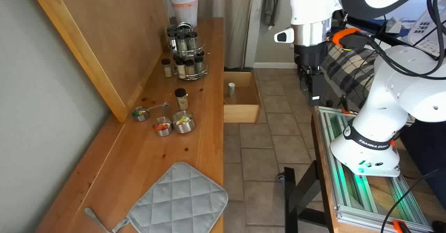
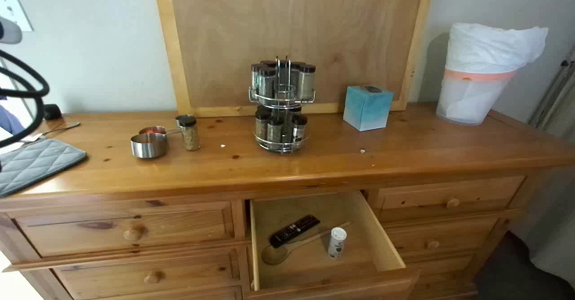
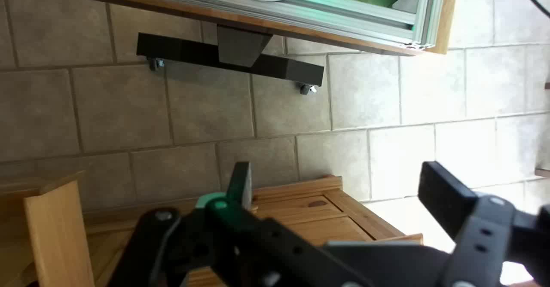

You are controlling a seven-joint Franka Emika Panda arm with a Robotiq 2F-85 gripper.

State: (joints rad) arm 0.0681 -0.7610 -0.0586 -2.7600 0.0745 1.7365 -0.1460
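1. Our pincer (image 3: 337, 181) hangs empty, its tips well apart; swung low toward the worktop (image 2: 323, 167), it could, we think, strike the drawer (image 1: 241, 113), because that juts out.
2. We see the drawer in pale wood, open beneath the worktop, a white canister (image 2: 337, 243) and dark remote (image 2: 294, 231) inside.

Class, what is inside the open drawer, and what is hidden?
The drawer holds a black remote, a long spoon and a white canister. The dresser covers its far back, so anything there is hidden.
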